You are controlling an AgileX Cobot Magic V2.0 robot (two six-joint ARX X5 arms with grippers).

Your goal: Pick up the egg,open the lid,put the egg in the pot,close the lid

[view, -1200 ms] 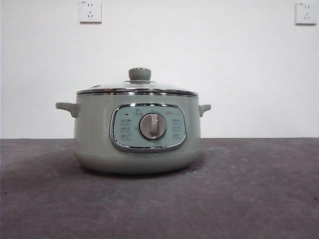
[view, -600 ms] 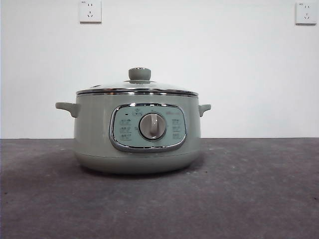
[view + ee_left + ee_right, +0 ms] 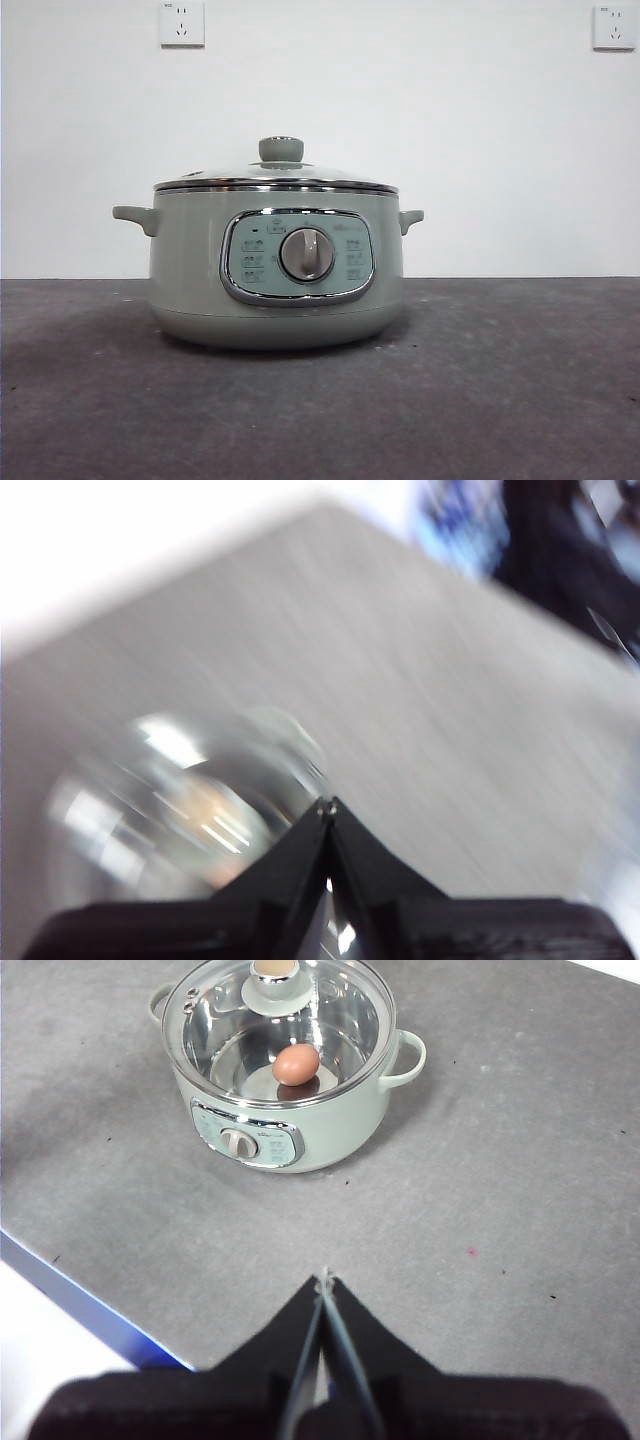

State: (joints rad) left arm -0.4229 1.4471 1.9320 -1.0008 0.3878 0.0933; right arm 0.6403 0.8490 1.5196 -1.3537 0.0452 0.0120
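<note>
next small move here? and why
Probably none beyond parking both arms. The egg lies inside the pot, and the lid sits level on its rim. The right gripper is shut, back from the pot; the left gripper is shut too.

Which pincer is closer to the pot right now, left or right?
Left. The left pincer, shut, hangs high up and off to the side of the pot; the right pincer, shut, sits well back over the bare table.
</note>
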